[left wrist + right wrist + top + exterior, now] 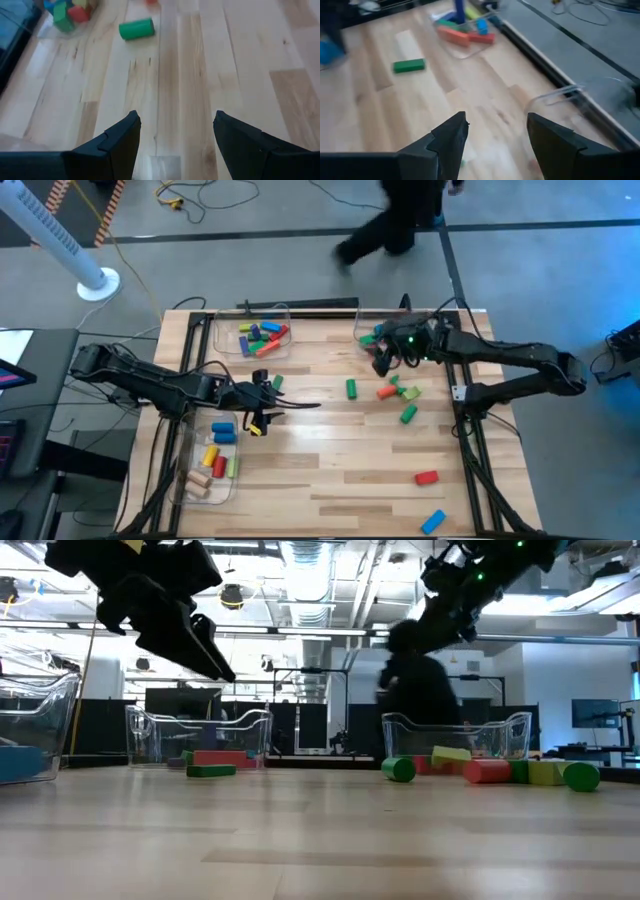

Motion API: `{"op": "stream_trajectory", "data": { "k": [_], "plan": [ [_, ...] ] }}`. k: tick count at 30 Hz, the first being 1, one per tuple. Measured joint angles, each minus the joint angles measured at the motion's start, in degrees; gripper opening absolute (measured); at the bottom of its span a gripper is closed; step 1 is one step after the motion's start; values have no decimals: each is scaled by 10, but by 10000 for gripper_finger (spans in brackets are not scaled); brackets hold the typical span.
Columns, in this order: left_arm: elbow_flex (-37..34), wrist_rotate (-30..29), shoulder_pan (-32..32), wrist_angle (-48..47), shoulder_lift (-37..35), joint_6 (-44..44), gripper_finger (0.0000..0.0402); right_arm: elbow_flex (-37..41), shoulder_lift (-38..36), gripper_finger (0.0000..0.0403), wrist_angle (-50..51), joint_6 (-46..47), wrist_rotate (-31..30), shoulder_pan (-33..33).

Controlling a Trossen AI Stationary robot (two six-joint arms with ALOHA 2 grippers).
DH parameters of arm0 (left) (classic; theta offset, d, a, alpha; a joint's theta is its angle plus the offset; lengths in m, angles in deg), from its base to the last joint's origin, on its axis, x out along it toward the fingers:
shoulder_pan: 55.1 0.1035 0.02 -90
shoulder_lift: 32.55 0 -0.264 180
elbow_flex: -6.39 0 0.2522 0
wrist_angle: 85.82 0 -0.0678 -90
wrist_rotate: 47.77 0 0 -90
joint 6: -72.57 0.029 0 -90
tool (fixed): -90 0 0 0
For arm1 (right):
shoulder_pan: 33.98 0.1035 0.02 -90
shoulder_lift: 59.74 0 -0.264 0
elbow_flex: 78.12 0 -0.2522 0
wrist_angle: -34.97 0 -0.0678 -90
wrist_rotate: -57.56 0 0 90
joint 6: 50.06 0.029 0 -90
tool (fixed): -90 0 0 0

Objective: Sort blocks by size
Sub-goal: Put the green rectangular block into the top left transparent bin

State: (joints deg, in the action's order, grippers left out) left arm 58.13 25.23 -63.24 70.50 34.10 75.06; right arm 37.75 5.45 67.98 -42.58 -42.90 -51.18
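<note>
From above, on my left, a clear plastic bin [205,463] at the near-left of the pale plank table [330,470] holds short cylinders and bars – blue, yellow, red, green and plain wood. The left gripper [262,418] hangs just beside it over bare planks, its dark wedge fingers [120,145] spread wide with nothing between them. A glossy green cylinder [136,28] lies on its side ahead of it in the wrist view.

At the far edge a second clear bin [255,335] carries a mixed heap of coloured blocks. Mid-table I see another green cylinder [352,388], then a loose cluster of orange, yellow and green pieces [398,393].

The right gripper [382,360] hovers near a third clear bin [372,325] at the far right – jaws parted wide, empty. Nearer me, a red block [426,477] and a blue block [432,522] lie well apart from the rest. A person [395,220] crosses the floor beyond.
</note>
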Motion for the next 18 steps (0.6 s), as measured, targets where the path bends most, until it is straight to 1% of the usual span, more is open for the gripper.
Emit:
{"op": "stream_trajectory", "data": {
  "k": [9,10,13,14,16,18],
  "plan": [
    [1,-6,0,20,0,-10,239,0,1,240,1,26,-7,91],
    [1,-16,0,21,0,-14,239,0,3,240,2,30,-16,102],
    [1,-90,8,7,0,-50,239,0,9,240,5,32,-41,135],
    [1,-105,19,-2,0,-66,239,0,12,240,3,32,-49,145],
    [1,-100,47,-25,0,-103,239,0,18,240,4,32,-62,162],
    [1,-72,82,-51,2,-144,239,0,26,240,1,32,-70,175]
  ]
}}
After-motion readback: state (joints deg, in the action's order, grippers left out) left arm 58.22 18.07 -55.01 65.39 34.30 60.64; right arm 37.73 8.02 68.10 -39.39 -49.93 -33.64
